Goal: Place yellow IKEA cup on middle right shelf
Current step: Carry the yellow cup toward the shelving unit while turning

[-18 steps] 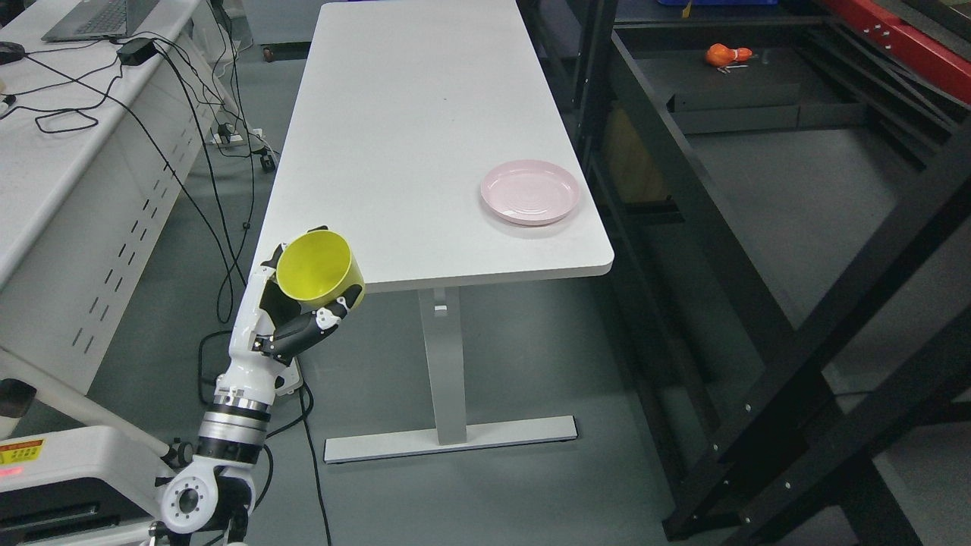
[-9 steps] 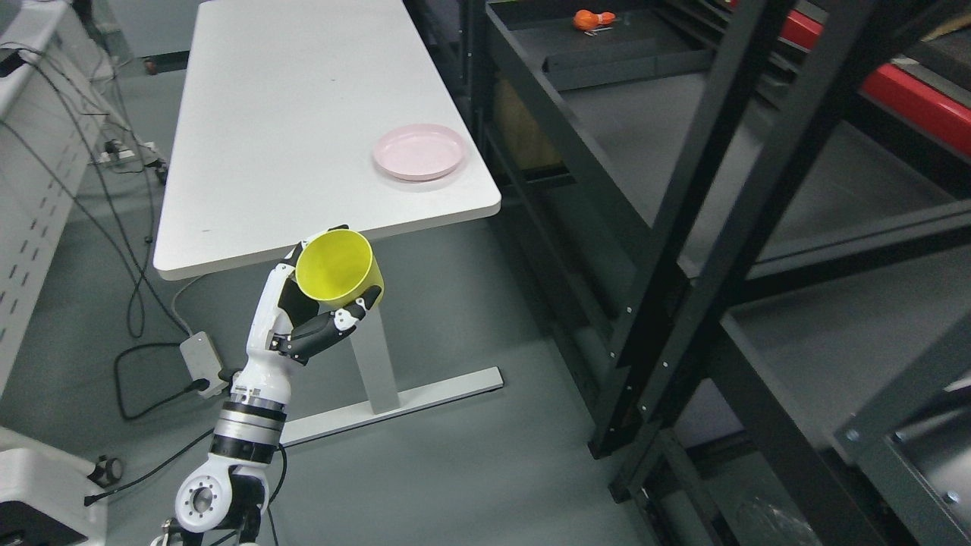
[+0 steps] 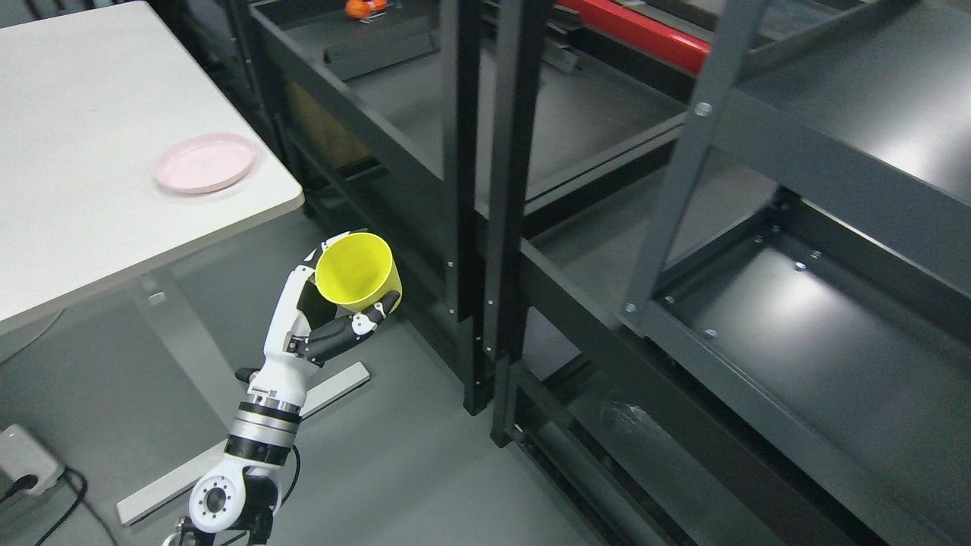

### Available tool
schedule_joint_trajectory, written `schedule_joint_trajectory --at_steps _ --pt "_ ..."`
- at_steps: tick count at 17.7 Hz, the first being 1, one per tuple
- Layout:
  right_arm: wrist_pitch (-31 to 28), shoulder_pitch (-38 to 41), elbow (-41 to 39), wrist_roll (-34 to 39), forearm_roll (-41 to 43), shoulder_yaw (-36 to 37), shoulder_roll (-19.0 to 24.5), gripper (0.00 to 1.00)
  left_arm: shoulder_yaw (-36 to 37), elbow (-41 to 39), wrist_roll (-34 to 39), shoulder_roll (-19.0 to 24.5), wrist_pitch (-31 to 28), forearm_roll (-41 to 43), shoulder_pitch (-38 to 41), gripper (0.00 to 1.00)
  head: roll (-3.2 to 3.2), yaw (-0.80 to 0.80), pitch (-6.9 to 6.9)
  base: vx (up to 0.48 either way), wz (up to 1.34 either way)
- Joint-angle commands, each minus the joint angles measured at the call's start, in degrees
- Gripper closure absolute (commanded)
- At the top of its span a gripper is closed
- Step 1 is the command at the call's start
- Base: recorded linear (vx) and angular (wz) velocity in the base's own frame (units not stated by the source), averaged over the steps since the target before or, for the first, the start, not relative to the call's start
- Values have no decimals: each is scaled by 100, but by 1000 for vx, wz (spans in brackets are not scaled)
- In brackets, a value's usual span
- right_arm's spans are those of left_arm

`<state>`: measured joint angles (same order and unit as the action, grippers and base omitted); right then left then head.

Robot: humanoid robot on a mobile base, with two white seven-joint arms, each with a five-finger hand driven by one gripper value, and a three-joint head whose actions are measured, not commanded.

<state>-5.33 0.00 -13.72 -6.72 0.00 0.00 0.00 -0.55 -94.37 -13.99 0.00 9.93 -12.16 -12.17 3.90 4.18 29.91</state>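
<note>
My left hand (image 3: 334, 318) comes up from the lower left and is shut on the yellow cup (image 3: 358, 271). The cup is held in the air over the grey floor, tilted, its open mouth facing up towards me. It is left of the black upright posts (image 3: 497, 189) of the shelving. The dark shelf boards of the rack on the right (image 3: 819, 318) lie to the right of the posts, at several heights. My right hand is out of view.
A white table (image 3: 91, 189) stands at the left with a pink plate (image 3: 205, 163) near its corner. An orange object (image 3: 362, 7) lies on a far shelf at the top. A white power box (image 3: 26, 459) and cable lie on the floor at the lower left.
The whole picture has shifted left as the camera turned right towards the shelving. The left hand keeps the yellow cup in the same grip.
</note>
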Motion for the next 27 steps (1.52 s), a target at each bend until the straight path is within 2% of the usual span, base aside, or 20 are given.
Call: schedule_joint_trajectory --at_steps 1,20,27 --pt "-3 79 1 4 141 -97 -100 1 248 -2 1 100 0 -5 13 99 0 0 0 -98 -787" --pt "-3 79 1 4 141 -97 -100 1 292 -46 10 100 17 -5 30 99 0 0 -1 -60 -468" --pt "-3 79 1 4 141 -97 -100 1 994 -125 -25 100 184 -93 30 99 0 0 -2 -24 -262"
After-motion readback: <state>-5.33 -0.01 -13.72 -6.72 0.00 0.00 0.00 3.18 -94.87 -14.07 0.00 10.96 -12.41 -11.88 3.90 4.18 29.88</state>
